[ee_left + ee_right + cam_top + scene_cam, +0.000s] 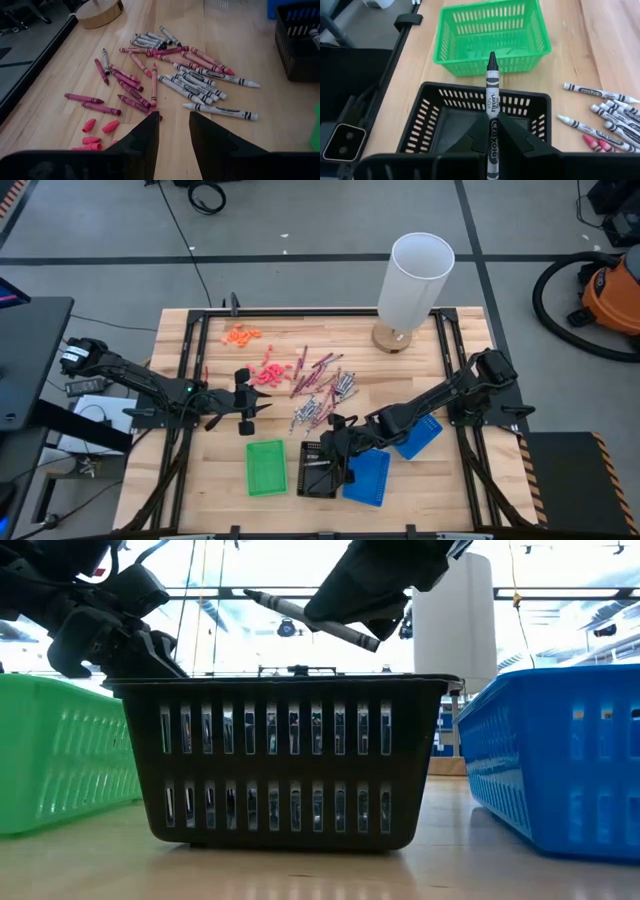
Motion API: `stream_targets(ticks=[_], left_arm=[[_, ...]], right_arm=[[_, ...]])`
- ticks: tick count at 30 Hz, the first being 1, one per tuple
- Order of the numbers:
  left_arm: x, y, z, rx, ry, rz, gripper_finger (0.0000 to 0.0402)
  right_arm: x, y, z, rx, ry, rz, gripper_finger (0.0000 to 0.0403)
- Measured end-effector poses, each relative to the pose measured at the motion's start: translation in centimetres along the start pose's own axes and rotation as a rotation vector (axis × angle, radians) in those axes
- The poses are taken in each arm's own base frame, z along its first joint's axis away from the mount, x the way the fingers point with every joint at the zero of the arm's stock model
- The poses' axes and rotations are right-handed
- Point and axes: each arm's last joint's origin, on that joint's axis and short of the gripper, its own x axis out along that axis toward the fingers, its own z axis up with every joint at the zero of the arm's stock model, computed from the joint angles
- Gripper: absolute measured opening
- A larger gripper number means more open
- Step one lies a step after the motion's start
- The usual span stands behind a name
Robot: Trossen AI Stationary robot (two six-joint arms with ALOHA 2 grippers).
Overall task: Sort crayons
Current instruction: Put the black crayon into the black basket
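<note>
The crayons (170, 75), dark red and silvery grey sticks, lie in a loose pile mid-table (320, 385). My right gripper (492, 122) is shut on one grey crayon (492, 90) above the black tray (435, 125); the low view shows that crayon (300, 615) above the tray's rim (280, 685). My left gripper (174, 125) is open and empty, just left of the pile (262, 406). My right gripper pinches the grey crayon's rear half (492, 117) between its two fingers (520, 140), the crayon slanting across their tips with its dark tip (491, 59) sticking out ahead. It comes from the table's right side. The crayon is tilted and lifted clear above the black tray.
A green tray (266, 467) stands left of the black one, two blue trays (367, 477) (418, 436) to its right. Coral-pink bits (267, 373) and orange bits (240, 335) lie left of the pile. A tall white cylinder (415, 280) stands at the back.
</note>
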Motion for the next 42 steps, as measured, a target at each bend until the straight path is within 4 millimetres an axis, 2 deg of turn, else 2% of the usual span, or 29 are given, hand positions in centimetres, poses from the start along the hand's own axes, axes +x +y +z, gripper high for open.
stream_targets(ticks=[11, 19, 32, 42], left_arm=[[0.0, 0.0, 0.0, 0.001, 0.002, -0.001, 0.0117], [0.0, 0.0, 0.0, 0.001, 0.001, -0.001, 0.0117], [0.0, 0.0, 0.0, 0.001, 0.003, -0.001, 0.0117], [0.0, 0.0, -0.1, 0.002, 0.003, -0.001, 0.0117]], right_arm=[[3.2, -0.1, -2.1, -0.007, 0.067, 0.038, 0.0031], [3.6, -0.3, -2.3, -0.015, 0.077, 0.029, 0.0036], [3.8, -0.7, -2.3, -0.016, 0.078, 0.002, 0.0081], [3.4, -1.5, -1.8, -0.019, 0.064, -0.010, 0.0084]])
